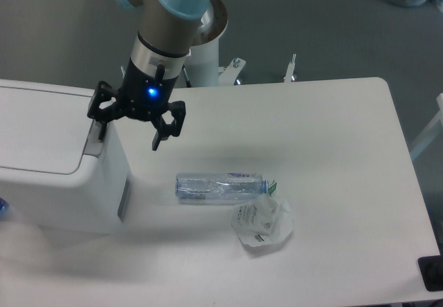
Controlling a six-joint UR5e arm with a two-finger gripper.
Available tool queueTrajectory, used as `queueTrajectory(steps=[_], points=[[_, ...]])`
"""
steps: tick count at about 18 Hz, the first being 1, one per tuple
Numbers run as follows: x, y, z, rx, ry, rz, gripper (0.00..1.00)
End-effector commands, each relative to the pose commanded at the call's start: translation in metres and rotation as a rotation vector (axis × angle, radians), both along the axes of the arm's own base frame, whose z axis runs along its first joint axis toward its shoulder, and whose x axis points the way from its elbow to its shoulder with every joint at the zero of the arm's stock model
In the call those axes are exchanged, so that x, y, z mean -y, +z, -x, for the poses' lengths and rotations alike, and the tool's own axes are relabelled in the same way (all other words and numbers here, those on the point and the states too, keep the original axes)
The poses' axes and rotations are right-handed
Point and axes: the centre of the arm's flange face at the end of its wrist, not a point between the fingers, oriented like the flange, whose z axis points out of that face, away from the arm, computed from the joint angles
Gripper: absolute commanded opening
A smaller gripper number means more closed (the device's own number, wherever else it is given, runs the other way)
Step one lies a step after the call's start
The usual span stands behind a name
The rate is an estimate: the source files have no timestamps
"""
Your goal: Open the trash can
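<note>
Trash can (48, 175): large white bin, standing at the left end of the white desk (332, 134), lid flat and closed. Grey push tab (94, 135) visible at the lid's right edge.

Hand (131, 128): black, two fingers spread apart, nothing between them. One finger (102, 117) is directly over the grey tab at the bin's right edge; contact cannot be confirmed. The other finger (166, 128) hangs over bare desk, clear of the bin. A blue light shows on the wrist.

Clear plastic bottle (223, 187): lying on its side on the desk, right of the bin. Crumpled clear wrapper (263, 225): just beside the bottle's cap end, on the near side.
</note>
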Motion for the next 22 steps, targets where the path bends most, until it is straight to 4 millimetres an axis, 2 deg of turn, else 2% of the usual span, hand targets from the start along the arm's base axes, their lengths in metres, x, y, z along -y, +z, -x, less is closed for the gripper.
queueTrajectory(steps=[4,6,9,12,16,18,20,22], points=[[0.0,0.003,0.0,-0.002,0.004,-0.006,1.0],[-0.002,0.019,0.001,-0.013,0.016,-0.027,1.0],[0.0,0.044,0.014,-0.037,0.044,-0.063,1.0],[0.018,0.058,0.049,-0.076,0.1,-0.091,1.0],[0.059,0.069,0.119,-0.145,0.202,-0.122,1.0],[0.072,0.062,0.148,-0.182,0.202,-0.126,1.0],[0.092,0.046,0.189,-0.217,0.218,-0.123,1.0],[0.108,0.033,0.215,-0.239,0.206,-0.11,1.0]])
